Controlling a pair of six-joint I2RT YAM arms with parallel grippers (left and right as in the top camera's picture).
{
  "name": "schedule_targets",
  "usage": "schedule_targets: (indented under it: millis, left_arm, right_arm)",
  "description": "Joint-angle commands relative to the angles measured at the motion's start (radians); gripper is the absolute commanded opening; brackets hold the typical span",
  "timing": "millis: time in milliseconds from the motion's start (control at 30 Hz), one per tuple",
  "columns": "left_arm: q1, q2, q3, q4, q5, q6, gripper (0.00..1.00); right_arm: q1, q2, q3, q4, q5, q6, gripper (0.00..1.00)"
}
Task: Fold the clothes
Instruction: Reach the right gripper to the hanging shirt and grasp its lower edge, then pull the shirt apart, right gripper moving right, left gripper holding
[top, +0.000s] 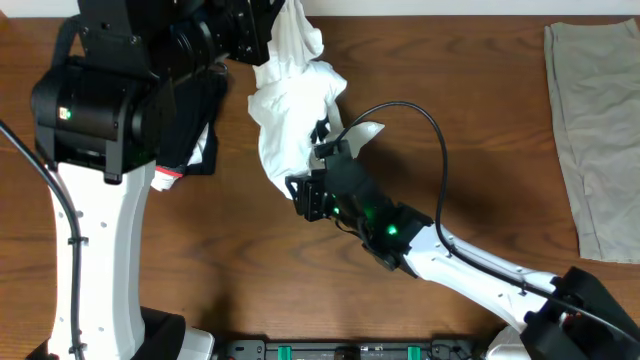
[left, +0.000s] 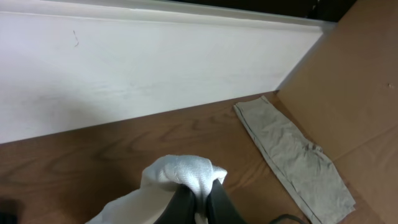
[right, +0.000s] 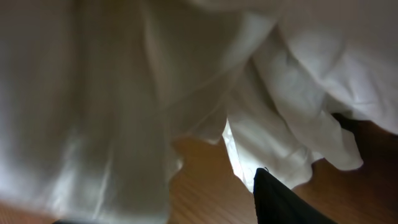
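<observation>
White short-sleeved cotton T-shirt (top: 290, 110), bunched, hung over the far middle of the brown wooden desk (top: 480, 150), presumably raised to shake open. Top pinched tight in the left end effector (left: 200, 190); the right end effector (top: 325, 148) sat against lower folds, part open. Flat olive-grey cloth (top: 590, 130) lay well apart.

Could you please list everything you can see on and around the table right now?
white cotton T-shirt: one, white, bunched at the table's middle rear, its top pinched by the left gripper.
black folded garment with a red edge: one, black and red, left of the T-shirt, partly under the left arm.
flat olive-grey cloth: one, olive-grey, at the table's right edge.
brown wooden table: one, brown, under everything.
left gripper: one, black, shut on the T-shirt.
right gripper: one, black, at the T-shirt's lower part; part open.
</observation>
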Motion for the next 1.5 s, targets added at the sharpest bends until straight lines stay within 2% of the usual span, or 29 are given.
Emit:
schedule_targets:
  millis: [0, 267, 733, 867, 1000, 1033, 1067, 1100, 1300, 1467]
  left_arm:
    - [0.003, -0.023, 0.025, 0.011, -0.006, -0.013, 0.06]
    - [0.003, -0.023, 0.025, -0.017, -0.05, -0.012, 0.06]
    - [0.003, -0.023, 0.025, -0.02, -0.051, -0.013, 0.06]
    - [0.003, -0.023, 0.025, -0.021, -0.051, -0.013, 0.06]
    - [0.003, -0.023, 0.025, -0.022, -0.051, -0.013, 0.06]
    - [0.003, -0.023, 0.025, -0.023, -0.051, -0.012, 0.06]
    - [0.003, -0.023, 0.025, -0.024, -0.051, -0.012, 0.06]
    - [0.003, -0.023, 0.025, -0.025, -0.051, -0.012, 0.06]
    - [0.004, -0.023, 0.025, -0.069, -0.158, -0.002, 0.06]
    - [0.015, -0.023, 0.025, -0.11, -0.282, 0.023, 0.06]
  right_arm:
    - [0.008, 0.012, -0.006, 0.016, -0.006, 0.035, 0.56]
    - [0.008, 0.012, -0.006, 0.082, -0.152, 0.036, 0.52]
    - [0.008, 0.013, -0.006, 0.129, -0.098, 0.037, 0.51]
    - [0.008, 0.013, -0.006, 0.165, -0.098, 0.037, 0.46]
    - [0.008, 0.013, -0.006, 0.188, -0.097, 0.037, 0.36]
    - [0.008, 0.013, -0.006, 0.191, -0.097, 0.037, 0.28]
    - [0.008, 0.013, -0.006, 0.192, -0.097, 0.037, 0.12]
    - [0.008, 0.013, -0.006, 0.192, -0.097, 0.037, 0.01]
    - [-0.005, -0.038, -0.006, 0.161, -0.17, -0.068, 0.01]
    - [-0.08, -0.232, -0.001, -0.071, -0.149, -0.133, 0.01]
